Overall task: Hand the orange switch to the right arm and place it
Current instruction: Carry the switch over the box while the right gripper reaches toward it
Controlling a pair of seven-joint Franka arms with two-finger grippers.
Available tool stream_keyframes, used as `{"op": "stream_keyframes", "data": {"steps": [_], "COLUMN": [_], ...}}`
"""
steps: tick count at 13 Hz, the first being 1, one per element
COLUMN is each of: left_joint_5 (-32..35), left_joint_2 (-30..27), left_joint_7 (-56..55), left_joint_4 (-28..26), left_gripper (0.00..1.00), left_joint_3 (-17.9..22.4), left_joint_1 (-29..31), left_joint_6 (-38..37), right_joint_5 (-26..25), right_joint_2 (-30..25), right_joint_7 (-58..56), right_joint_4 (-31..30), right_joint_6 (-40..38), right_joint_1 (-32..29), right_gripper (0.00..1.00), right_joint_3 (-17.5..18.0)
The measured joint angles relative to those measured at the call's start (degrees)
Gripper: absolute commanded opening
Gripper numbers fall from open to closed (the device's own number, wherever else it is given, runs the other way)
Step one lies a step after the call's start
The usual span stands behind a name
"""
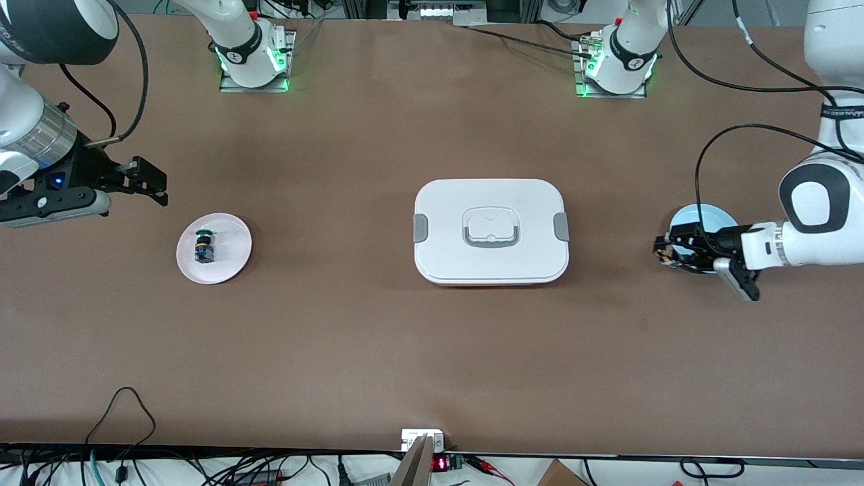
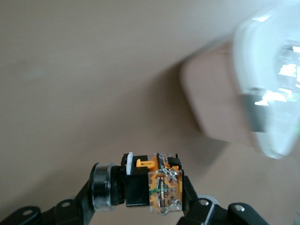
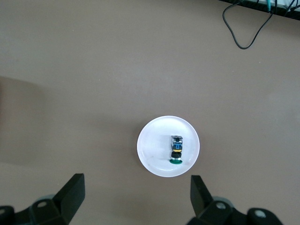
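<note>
Clearly shown in the left wrist view, the left hand [image 2: 140, 187] is clamped on the small orange switch [image 2: 152, 185], a black-bodied block with orange plastic parts, a translucent tan end showing fine metal contacts, and a dark round cap ringed in silver. Its black linkage fingers [image 2: 192, 199] press against opposite sides of the switch. From the front, this hand [image 1: 665, 248] hovers with the switch [image 1: 664, 251] over the edge of a pale blue round plate [image 1: 702, 219] toward the left arm's end of the brown matte tabletop [image 1: 337, 337]; there the switch appears only as a small orange speck.

The right hand [image 1: 145, 183] waits in the air with its black fingers [image 3: 70, 190] spread wide and holding nothing. The right wrist view looks straight down on a white round plate [image 3: 152, 154] carrying a green-capped switch with a blue-black body [image 3: 176, 150]. The front view shows that plate [image 1: 233, 253] toward the right arm's end of the tabletop.

Between the two plates sits a white rounded-rectangular plastic lidded box [image 1: 491, 231] with grey side clips and a grey recessed handle; the left wrist view catches only one blurred corner of it [image 2: 253, 75].
</note>
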Motion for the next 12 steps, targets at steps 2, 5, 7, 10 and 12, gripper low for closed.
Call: {"op": "stream_keyframes", "data": {"steps": [2,5,7,10,12], "left_joint_5": [-9.7,-22.9,-29.6,-32.9,-36.1], "left_joint_2": [0.3,4.0,6.3,6.8,7.4], "left_joint_7": [8.8,22.2,26.4,26.5,26.1], "left_joint_4": [-0.1,-0.3,0.0,5.1,7.3], "left_gripper": [0.39,0.38,0.38,0.38,0.37], "left_joint_3": [-1.6,-4.7,-8.0,-12.4,-14.5], "left_joint_1": [-0.3,-0.7,-0.7,-0.8,-1.2], "left_joint_6": [-5.7,-10.0,-12.1,-14.5,-14.9], "right_joint_5": [0.0,0.1,2.0,16.7,27.8], "right_joint_2": [0.0,-0.3,-0.4,0.6,2.4], "right_joint_7": [0.0,-0.1,-1.2,-3.8,-4.0], "right_joint_4": [0.0,0.0,0.0,-0.1,-0.1], "right_joint_6": [-0.4,-2.9,-3.4,-3.9,-3.9], "right_joint_1": [0.2,0.3,0.6,1.1,1.2], "right_gripper": [1.0,1.0,1.0,1.0,1.0], "right_joint_3": [0.2,0.5,0.7,0.8,0.8]}}
